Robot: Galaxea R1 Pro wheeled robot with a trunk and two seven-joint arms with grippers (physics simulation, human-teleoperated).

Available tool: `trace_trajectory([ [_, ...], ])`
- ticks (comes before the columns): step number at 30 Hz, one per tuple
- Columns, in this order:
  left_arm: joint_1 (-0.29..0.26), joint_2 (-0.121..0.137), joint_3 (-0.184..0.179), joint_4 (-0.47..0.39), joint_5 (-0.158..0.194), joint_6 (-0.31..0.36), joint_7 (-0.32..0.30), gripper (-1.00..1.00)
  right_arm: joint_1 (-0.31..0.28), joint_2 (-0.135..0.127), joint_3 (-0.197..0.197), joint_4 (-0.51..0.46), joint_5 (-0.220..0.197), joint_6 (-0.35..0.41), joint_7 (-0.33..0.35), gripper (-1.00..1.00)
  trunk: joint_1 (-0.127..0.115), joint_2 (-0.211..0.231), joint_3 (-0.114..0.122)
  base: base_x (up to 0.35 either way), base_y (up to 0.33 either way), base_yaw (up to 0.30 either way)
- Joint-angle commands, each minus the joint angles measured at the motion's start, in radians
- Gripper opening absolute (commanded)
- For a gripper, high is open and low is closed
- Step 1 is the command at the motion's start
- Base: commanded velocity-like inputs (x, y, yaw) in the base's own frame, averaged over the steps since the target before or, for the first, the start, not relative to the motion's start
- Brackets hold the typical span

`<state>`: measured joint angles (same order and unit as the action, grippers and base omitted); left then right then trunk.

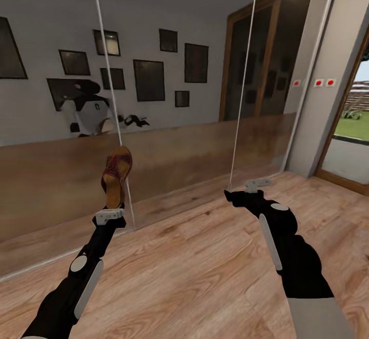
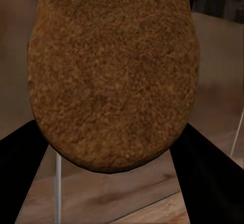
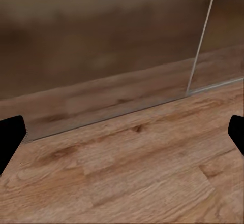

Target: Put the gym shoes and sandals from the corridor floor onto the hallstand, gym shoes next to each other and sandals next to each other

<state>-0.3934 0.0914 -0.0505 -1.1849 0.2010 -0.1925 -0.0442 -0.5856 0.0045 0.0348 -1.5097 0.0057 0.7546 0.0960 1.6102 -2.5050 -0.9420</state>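
A: Fingers, left gripper (image 1: pixel 109 215)?
B: Clamped on one sandal (image 1: pixel 116 175), held upright above the corridor floor (image 1: pixel 205 257), before the mirrored wall (image 1: pixel 179 98).
A: Right gripper (image 1: pixel 241 195)?
B: Fingers (image 3: pixel 10 137) spread wide, holding nothing.

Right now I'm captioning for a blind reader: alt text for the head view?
The left gripper holds a dark brown leather sandal upright before a mirrored wall; the right gripper hangs empty over the light wood-plank floor.
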Motion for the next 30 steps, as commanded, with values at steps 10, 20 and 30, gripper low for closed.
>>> trace_trajectory([
  [10,-0.001,0.001,-0.002,0.001,0.011,-0.002,-0.005,-1.0,0.0,0.0,-0.001,-0.001,0.0,0.005,0.004,1.0,0.0,0.0,-0.001,0.122,-0.139,0.289],
  [20,-0.001,0.001,-0.002,0.001,0.011,-0.002,-0.005,-1.0,0.0,0.0,-0.001,-0.001,0.0,0.005,0.004,1.0,0.0,0.0,-0.001,0.001,-0.001,0.289],
  [30,-0.001,0.001,-0.001,0.001,0.011,-0.002,-0.005,-1.0,0.0,0.0,-0.001,-0.001,0.0,0.005,0.004,1.0,0.0,0.0,-0.001,0.0,0.0,0.289],
])
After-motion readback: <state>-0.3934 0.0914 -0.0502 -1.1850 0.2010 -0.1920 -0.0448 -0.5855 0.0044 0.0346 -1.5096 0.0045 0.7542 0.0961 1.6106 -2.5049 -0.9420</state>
